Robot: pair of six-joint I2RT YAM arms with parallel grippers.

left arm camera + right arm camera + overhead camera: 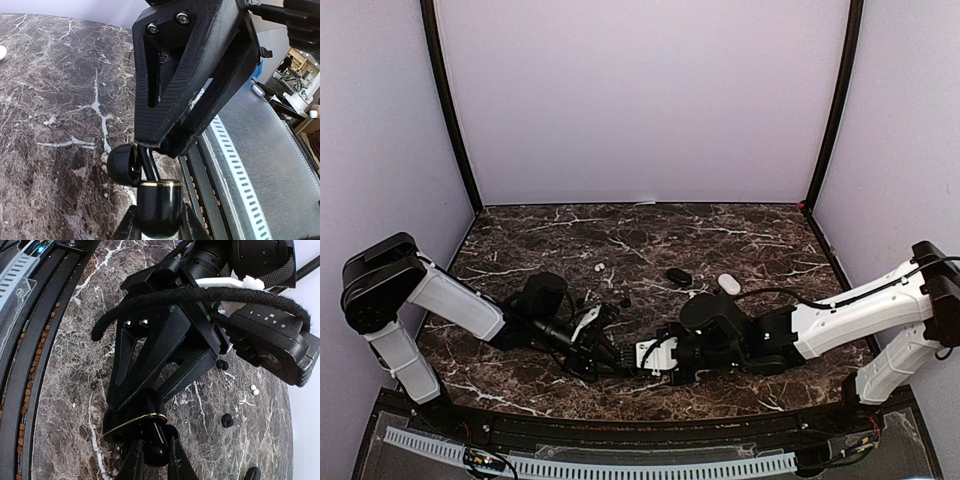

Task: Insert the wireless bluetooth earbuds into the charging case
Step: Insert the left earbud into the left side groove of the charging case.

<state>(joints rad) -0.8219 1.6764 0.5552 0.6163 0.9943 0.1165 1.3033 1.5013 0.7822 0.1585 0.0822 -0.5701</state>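
left arm (450, 300): in from the left edge of the marble table (740, 235), forearm low over the surface.
left gripper (608, 352): clamped right down, and it has the black charging case (160, 210) by its body, gold rim on top, close to the middle of the near edge.
white earbud (600, 267): loose on the marble left of centre, beyond the grippers and well apart from the held case.
black earbuds (227, 420): two small dark buds lying free on the table past the grippers, apart from each other, neither one in a case.
lid (122, 165): flipped open, sitting beside the case body in the left wrist view.
inside of the held case: hidden from all three cameras, so no call on whether a bud sits in it.
right gripper (648, 356): nose to nose with the left one, jaws pinched narrow on a rounded black earbud, its stem at the opening of that same case. The right wrist view has its fingers (136, 462) on either side of that earbud, just below the gold rim.
tiny white pieces (254, 389): a pair touching each other on the marble, near the black buds.
black oval case (678, 275): resting around the middle of the table, untouched.
white oval case (729, 284): near it on the right, also on its own.
right arm (850, 310): stretched in from the right edge, white forearm angled down toward the centre.
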